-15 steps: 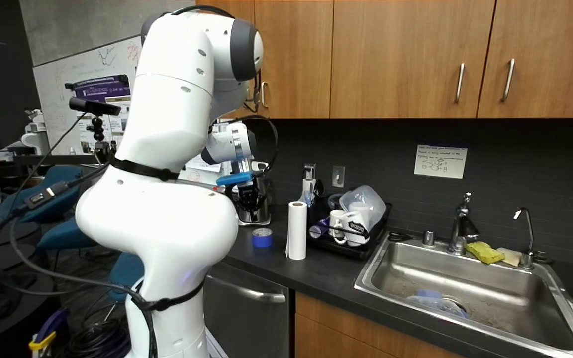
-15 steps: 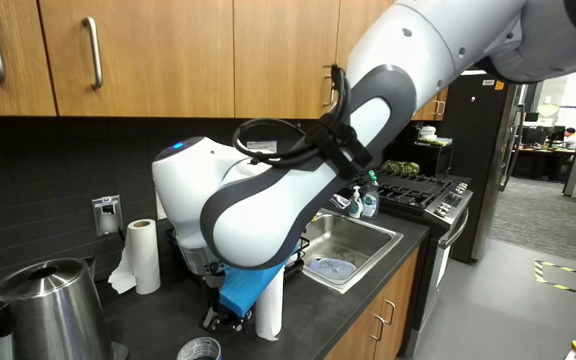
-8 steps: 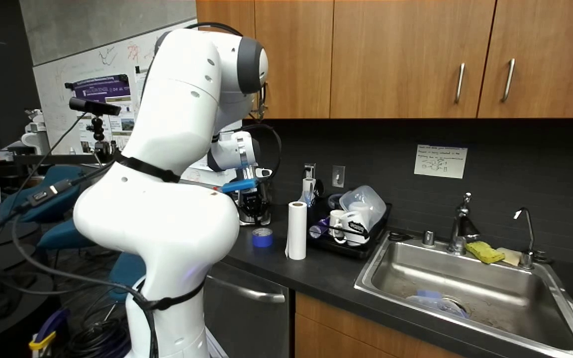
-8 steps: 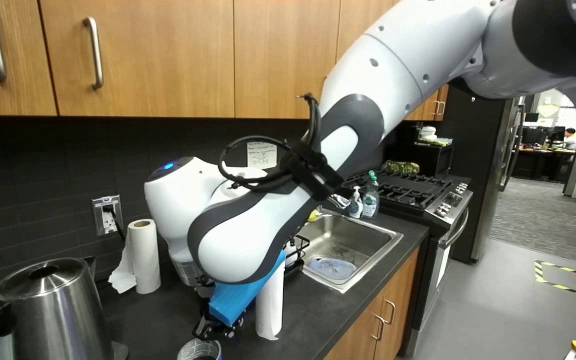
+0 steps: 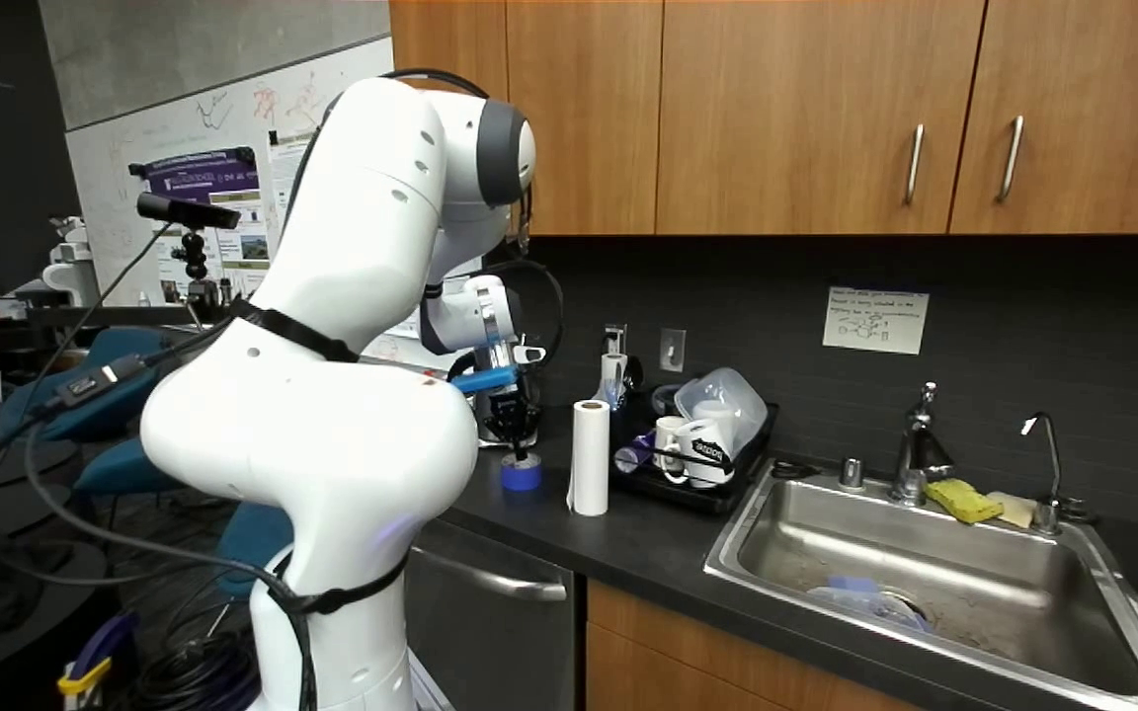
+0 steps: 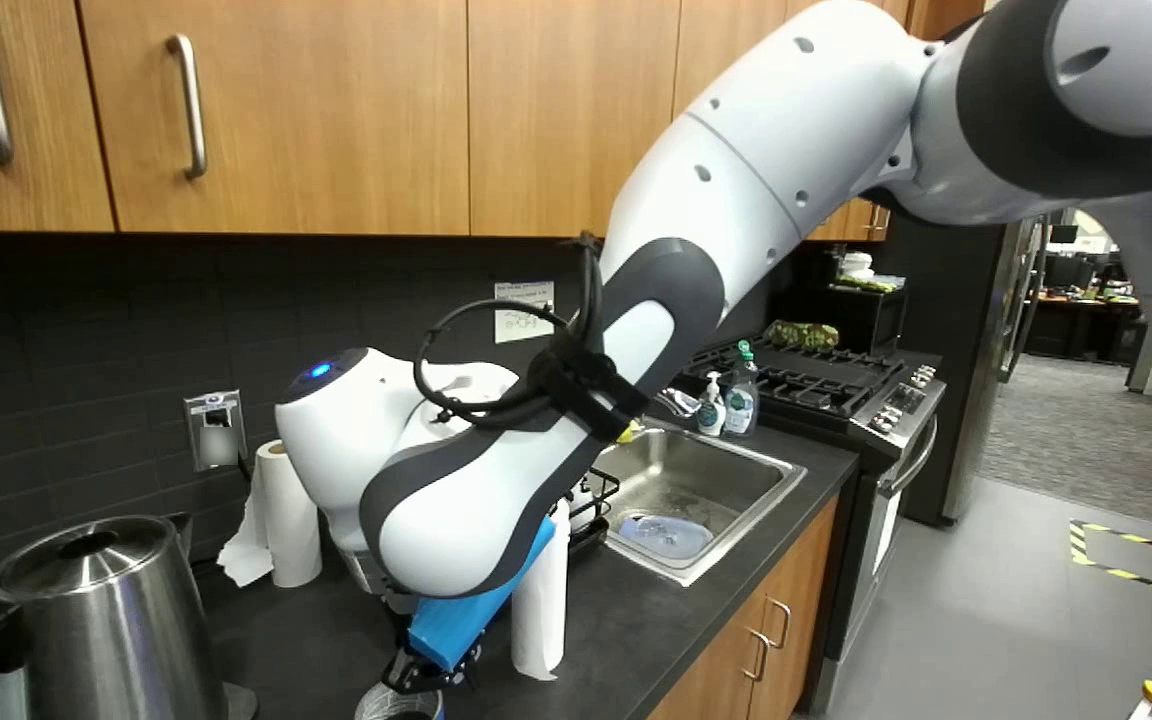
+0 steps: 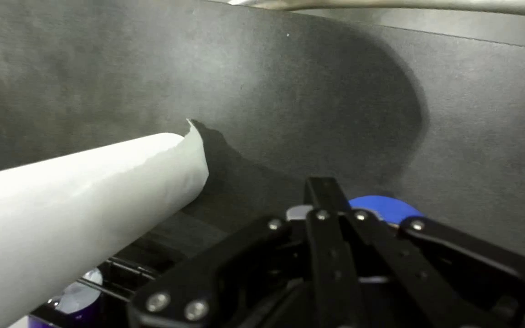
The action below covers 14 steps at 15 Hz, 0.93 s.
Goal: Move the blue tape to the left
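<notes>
The blue tape (image 5: 521, 478) is a low roll lying flat on the dark counter. In an exterior view its top part shows at the bottom edge (image 6: 383, 703). My gripper (image 5: 520, 449) points down just over the roll's top; I cannot tell whether it touches it. It also shows in an exterior view (image 6: 423, 684) beside the roll's rim. In the wrist view the gripper (image 7: 325, 191) has its fingers together, with nothing visible between them. The blue tape (image 7: 388, 207) shows there to the right of the fingertips, partly hidden by the finger links.
A white paper roll (image 5: 590, 459) stands upright near the tape; it also shows in the wrist view (image 7: 89, 196). Another paper roll (image 6: 291, 530) stands by the wall. A steel kettle (image 6: 101, 620), a dish rack (image 5: 717, 494) and a sink (image 5: 767, 583) share the counter.
My gripper has come down to the tape, moving right in an exterior view and down and left in an exterior view from elsewhere. The tape has not moved.
</notes>
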### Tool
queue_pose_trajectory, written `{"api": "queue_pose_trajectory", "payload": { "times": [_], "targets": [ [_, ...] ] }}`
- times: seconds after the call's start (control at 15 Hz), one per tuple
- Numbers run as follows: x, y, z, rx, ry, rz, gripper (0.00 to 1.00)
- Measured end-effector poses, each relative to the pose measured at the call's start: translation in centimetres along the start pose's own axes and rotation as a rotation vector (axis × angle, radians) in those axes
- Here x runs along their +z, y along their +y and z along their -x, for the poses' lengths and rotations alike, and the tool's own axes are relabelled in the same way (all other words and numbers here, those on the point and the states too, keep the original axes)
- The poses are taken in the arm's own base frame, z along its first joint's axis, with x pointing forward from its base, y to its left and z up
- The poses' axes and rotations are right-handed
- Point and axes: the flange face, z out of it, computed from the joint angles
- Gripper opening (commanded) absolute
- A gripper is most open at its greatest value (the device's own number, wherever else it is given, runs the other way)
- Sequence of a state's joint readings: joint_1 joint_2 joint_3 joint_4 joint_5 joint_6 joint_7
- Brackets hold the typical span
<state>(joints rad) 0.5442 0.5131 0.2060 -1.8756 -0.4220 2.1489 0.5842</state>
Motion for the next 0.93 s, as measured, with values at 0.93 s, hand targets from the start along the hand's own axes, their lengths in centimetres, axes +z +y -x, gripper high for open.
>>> {"api": "queue_pose_trajectory", "payload": {
  "times": [0.93],
  "targets": [
    [3.9,-0.3,-2.1,0.051,-0.010,-0.013,0.00]
  ]
}}
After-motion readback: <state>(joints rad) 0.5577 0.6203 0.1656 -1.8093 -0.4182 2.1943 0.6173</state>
